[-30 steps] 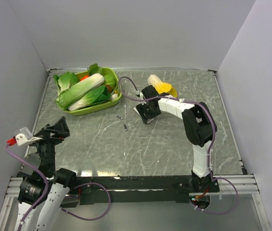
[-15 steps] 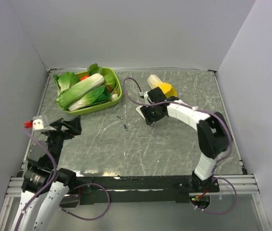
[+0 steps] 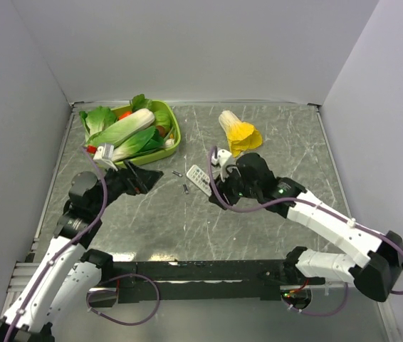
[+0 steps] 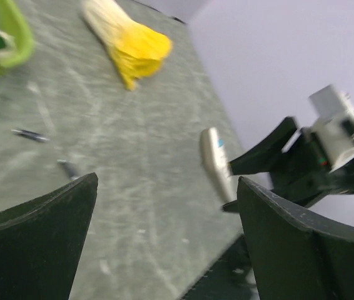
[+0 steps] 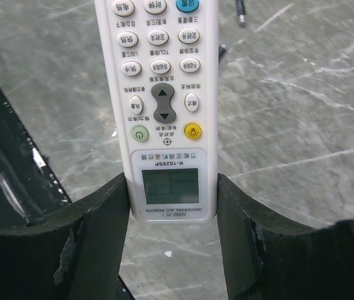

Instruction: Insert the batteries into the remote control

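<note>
Top view: at frame centre the right gripper (image 3: 214, 187) holds the remote control (image 3: 199, 177). The batteries (image 3: 186, 189) lie just left of it — the left gripper (image 3: 147, 178) gapes wide beside them.

Left wrist: remote right of centre, batteries at left.

Right wrist: the jaws press the remote's display end from both sides — buttons face up.

A lime-green bowl (image 3: 176, 140) sits at eleven o'clock on the green-grey marbled table (image 3: 187, 228), close to the back wall (image 3: 187, 50); it is heaped with toy leafy greens (image 3: 127, 134), white stalks and green leaves, with a bit of orange-red (image 3: 124, 114) at its far side; a yellow-and-white toy cabbage (image 3: 238, 132) lies alone at one o'clock, well apart from the bowl, yellow end nearer the front.
</note>
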Robot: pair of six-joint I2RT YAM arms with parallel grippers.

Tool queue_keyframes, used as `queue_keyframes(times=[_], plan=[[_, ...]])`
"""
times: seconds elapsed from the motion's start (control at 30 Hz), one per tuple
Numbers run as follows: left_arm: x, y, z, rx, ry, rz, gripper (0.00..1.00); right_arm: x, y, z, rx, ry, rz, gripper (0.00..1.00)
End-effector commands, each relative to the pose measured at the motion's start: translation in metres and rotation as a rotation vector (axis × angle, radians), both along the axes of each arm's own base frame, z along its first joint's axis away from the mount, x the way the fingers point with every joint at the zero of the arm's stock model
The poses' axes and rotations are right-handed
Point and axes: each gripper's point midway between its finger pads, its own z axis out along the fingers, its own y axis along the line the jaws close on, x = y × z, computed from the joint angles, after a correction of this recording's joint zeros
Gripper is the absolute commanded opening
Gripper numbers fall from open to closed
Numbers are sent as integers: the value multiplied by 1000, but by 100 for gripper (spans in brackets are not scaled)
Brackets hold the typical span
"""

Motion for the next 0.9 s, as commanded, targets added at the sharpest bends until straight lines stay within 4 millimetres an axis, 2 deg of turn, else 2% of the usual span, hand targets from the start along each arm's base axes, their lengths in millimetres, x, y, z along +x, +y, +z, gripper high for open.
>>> queue_keyframes(times=[0.0,0.1,0.13,0.17,0.2,0.23,0.27,0.33,0.5,0.63,0.87], plan=[[-12,-36,35,-284,58,-194,97,-12,15,23,103,-75,41,15],[-8,-45,38,-318,88,-201,97,-17,17,22,104,-88,43,15],[-12,-54,37,-312,102,-219,97,-18,17,21,102,-91,40,15],[-9,-58,28,-283,138,-211,97,-19,18,21,98,-96,40,15],[-3,-60,32,-275,134,-178,97,-19,19,20,95,-99,39,15],[-9,-70,30,-260,147,-205,97,-19,19,18,93,-101,39,15],[-7,-75,20,-237,184,-197,97,-20,20,18,92,-105,36,15],[-8,-84,17,-223,201,-197,97,-20,21,18,95,-108,36,15],[-7,-96,-3,-203,257,-184,99,-20,23,20,107,-118,30,15],[-6,-103,-8,-219,270,-188,89,-19,24,21,116,-125,24,15],[-9,-115,-11,-242,288,-211,78,-20,27,18,124,-120,24,16]])
